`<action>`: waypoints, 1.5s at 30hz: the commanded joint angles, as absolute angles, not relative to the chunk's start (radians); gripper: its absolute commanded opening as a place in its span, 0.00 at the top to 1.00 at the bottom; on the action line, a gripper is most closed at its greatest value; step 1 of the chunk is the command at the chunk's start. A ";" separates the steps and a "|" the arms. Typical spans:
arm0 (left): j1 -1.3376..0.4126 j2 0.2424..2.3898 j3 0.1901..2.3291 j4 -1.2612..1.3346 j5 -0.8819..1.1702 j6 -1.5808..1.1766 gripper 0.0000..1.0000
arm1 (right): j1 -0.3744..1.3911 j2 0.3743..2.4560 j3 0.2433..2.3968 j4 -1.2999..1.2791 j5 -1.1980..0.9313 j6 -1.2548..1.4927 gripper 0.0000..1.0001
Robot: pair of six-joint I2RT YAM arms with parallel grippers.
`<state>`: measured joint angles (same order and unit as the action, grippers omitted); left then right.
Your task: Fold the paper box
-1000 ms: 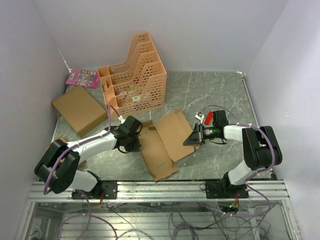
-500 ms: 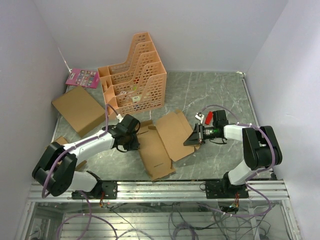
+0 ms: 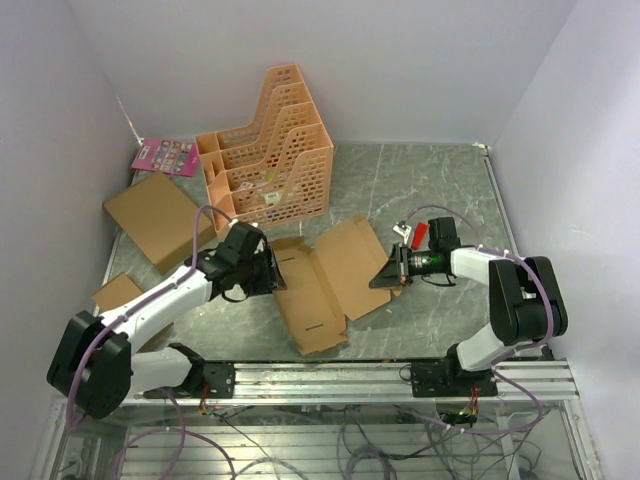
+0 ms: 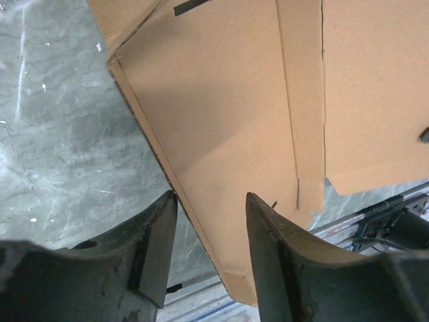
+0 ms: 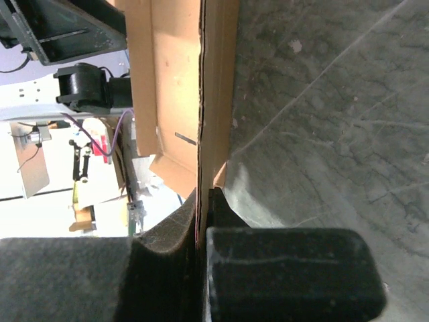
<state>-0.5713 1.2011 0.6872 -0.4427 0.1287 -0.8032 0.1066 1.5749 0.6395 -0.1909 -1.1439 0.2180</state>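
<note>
Right claw (image 5: pixel 200 204) tight on paper box (image 5: pixel 216 80) edge, plain only from wrist.

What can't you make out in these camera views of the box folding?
Left wrist view: the paper box runs off the top and right edges, so its outline is cut off.
Right wrist view: the right fingers cover the bottom of the pinched flap.
Top view: the pink card has print too small to read; the left arm hides part of the small box.
</note>
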 commanded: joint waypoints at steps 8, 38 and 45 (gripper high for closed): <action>-0.537 1.065 0.707 -0.569 0.223 -0.720 0.39 | 0.034 1.553 0.732 -0.301 -1.172 0.053 1.00; -0.390 0.766 0.705 -0.061 0.169 -0.363 0.35 | 0.258 1.472 1.478 -1.014 -0.609 -0.868 1.00; -0.391 0.634 0.506 0.104 0.196 -0.449 0.37 | 0.463 1.318 1.438 -0.976 -0.276 -0.976 1.00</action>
